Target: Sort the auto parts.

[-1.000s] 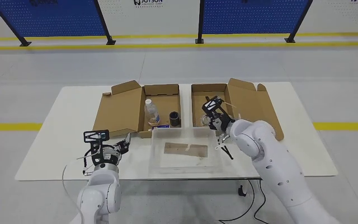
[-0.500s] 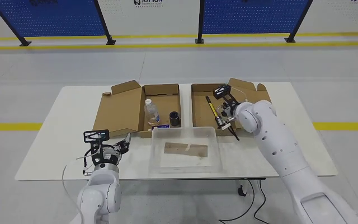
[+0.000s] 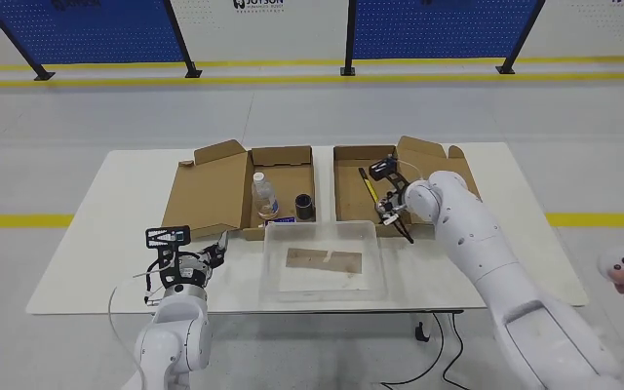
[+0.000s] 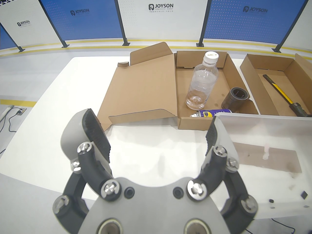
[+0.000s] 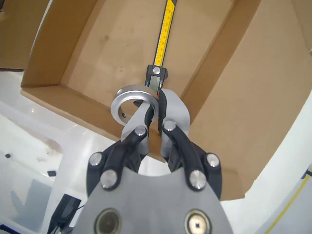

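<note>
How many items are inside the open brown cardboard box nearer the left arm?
3: a clear plastic bottle standing upright, a black hollow cylinder beside it, and a blue spray can lying along the near wall of the cardboard box. Small parts may be hidden behind them.

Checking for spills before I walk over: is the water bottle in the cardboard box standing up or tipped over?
Upright: the water bottle stands on its base in the cardboard box, white cap on top.
</note>
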